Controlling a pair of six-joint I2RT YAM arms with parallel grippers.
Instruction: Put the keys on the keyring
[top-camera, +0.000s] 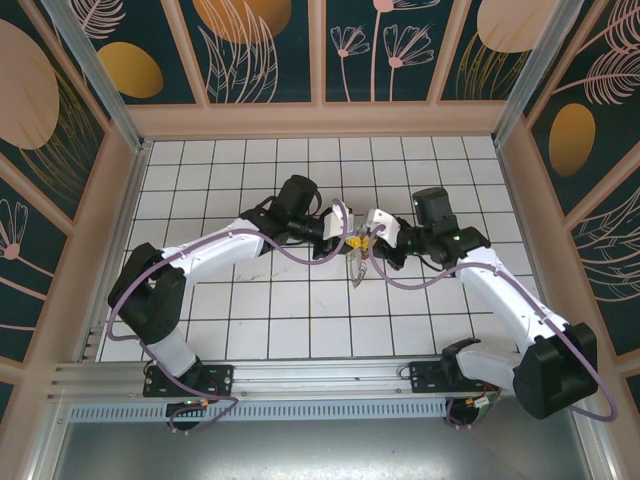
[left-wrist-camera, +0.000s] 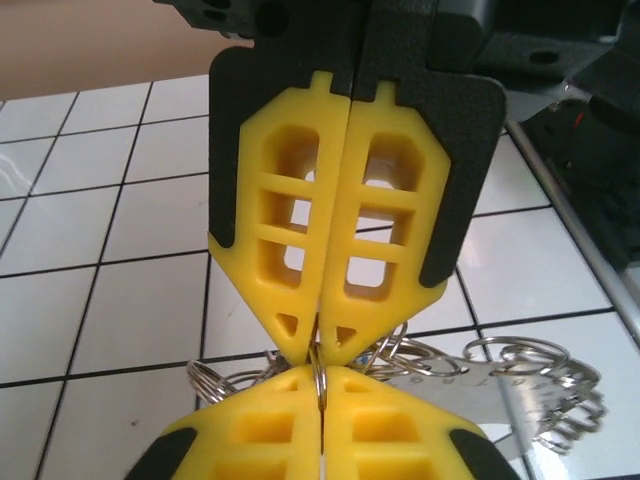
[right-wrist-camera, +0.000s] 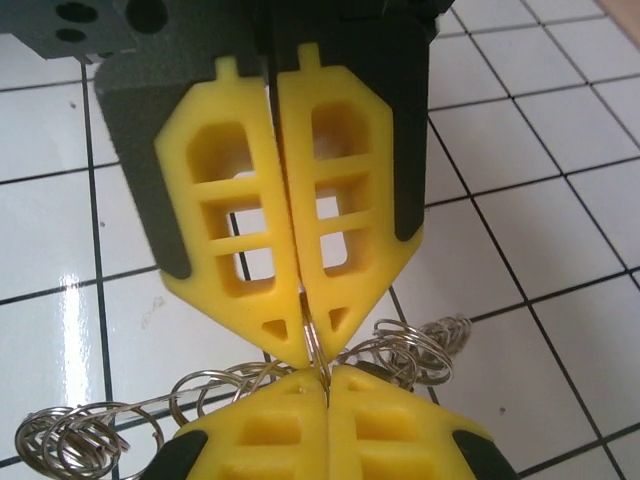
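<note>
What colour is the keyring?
The keyring is silvery grey metal, seen best in the right wrist view.

We look down from high behind the left claw (top-camera: 351, 239) and right claw (top-camera: 367, 238), while their wrist cameras ride close behind each, facing one another, sharing the keyring (left-wrist-camera: 560, 400) between tips.

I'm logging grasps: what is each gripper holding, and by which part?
The left gripper and right gripper are both shut on the keyring, each pinching its thin wire loop, tip to tip.
</note>
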